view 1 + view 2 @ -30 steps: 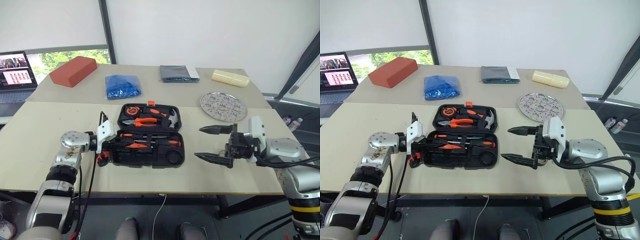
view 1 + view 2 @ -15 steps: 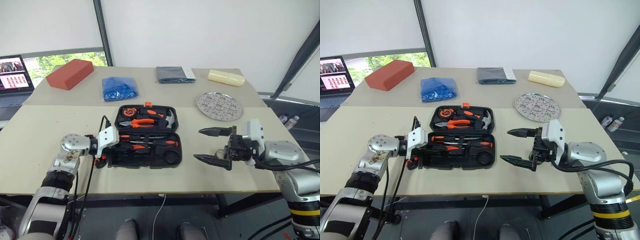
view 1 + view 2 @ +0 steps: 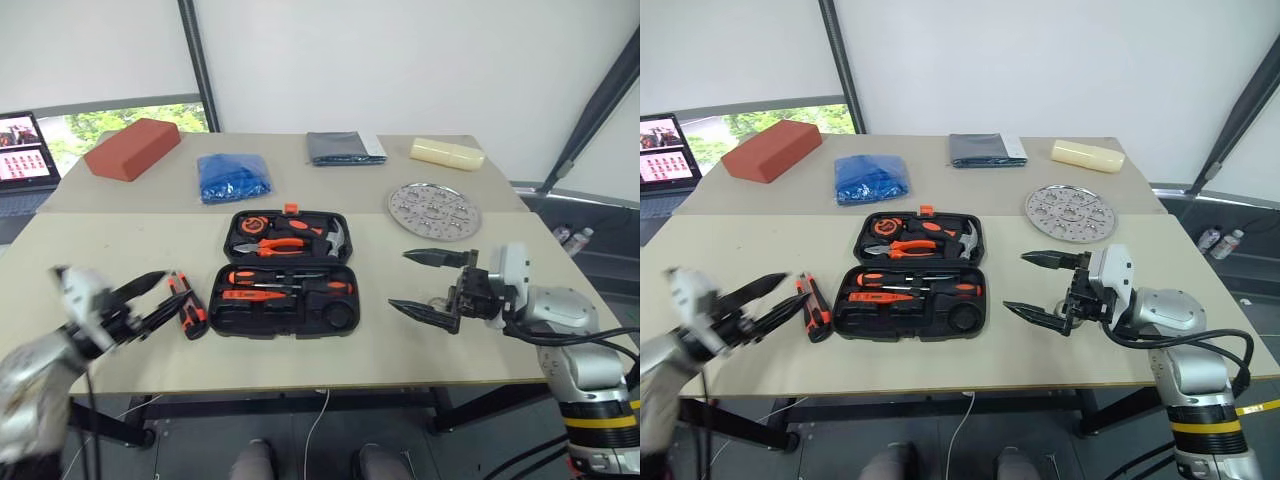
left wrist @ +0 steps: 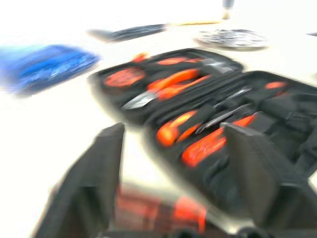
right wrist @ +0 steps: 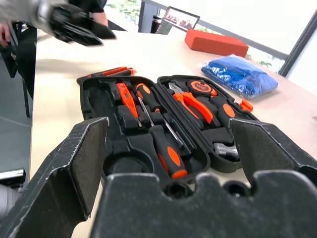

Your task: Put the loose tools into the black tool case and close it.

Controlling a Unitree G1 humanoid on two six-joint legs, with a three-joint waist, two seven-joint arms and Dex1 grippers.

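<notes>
Withdrawn from the black tool case (image 3: 285, 272), the left claw (image 3: 150, 298) was seen spread and empty; the utility knife (image 3: 187, 304) lay beside the open case. Regrasping seemed needed. The right claw (image 3: 432, 284) hovered agape.

A red block (image 3: 132, 148), blue bag (image 3: 232, 176), grey cloth (image 3: 344, 148), cream bar (image 3: 447, 154) and perforated metal plate (image 3: 434, 210) sit on the table (image 3: 60, 250).
</notes>
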